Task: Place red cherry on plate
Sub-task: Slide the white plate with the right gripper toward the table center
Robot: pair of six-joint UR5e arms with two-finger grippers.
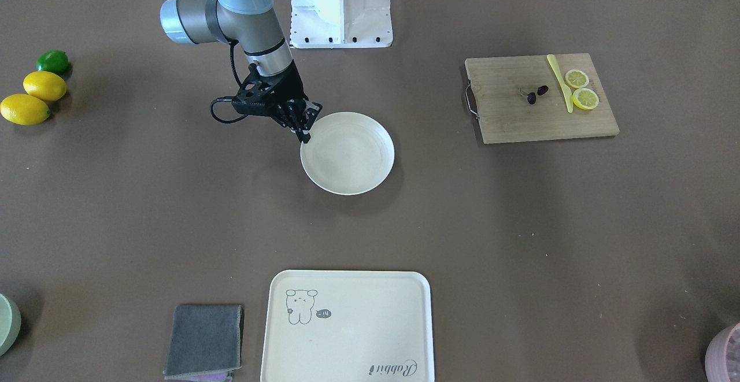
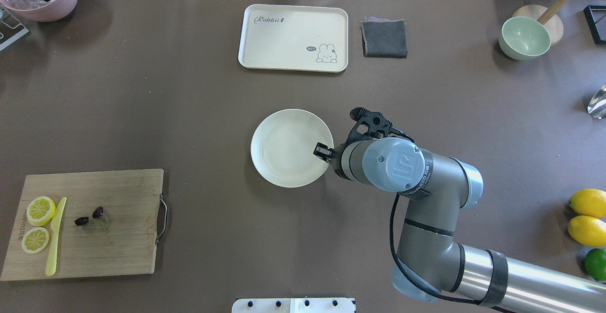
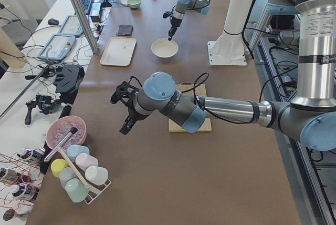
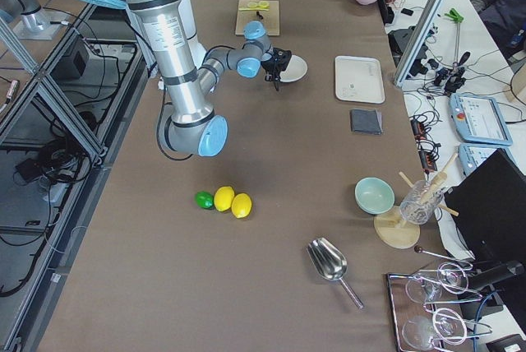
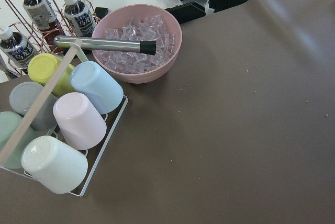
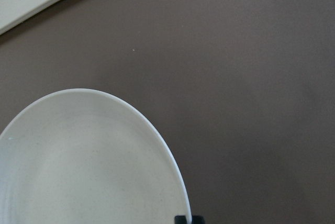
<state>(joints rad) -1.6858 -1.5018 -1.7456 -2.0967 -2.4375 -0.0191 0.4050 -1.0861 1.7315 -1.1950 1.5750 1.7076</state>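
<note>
The red cherry (image 1: 536, 93) (image 2: 90, 216) is a pair of tiny dark fruits on a thin stem, lying on a wooden cutting board (image 1: 520, 122) (image 2: 118, 251). The round cream plate (image 1: 352, 159) (image 2: 284, 154) sits mid-table with nothing on it. My right gripper (image 1: 304, 134) (image 2: 323, 151) is at the plate's rim, its fingers pinched together on the edge; the right wrist view shows the plate (image 6: 89, 166) filling its lower left. My left gripper (image 3: 126, 126) hangs far from the board, over the table's end near the cups. I cannot tell whether it is open or shut.
Two lemon slices (image 2: 38, 223) and a yellow knife (image 2: 55, 237) share the board. A cream tray (image 2: 293, 36), grey cloth (image 2: 384, 38) and green bowl (image 2: 524, 37) stand at the far side. Lemons and a lime (image 2: 594, 261) lie right. A pink ice bowl (image 5: 138, 46) and cup rack (image 5: 57, 124) stand at the left end.
</note>
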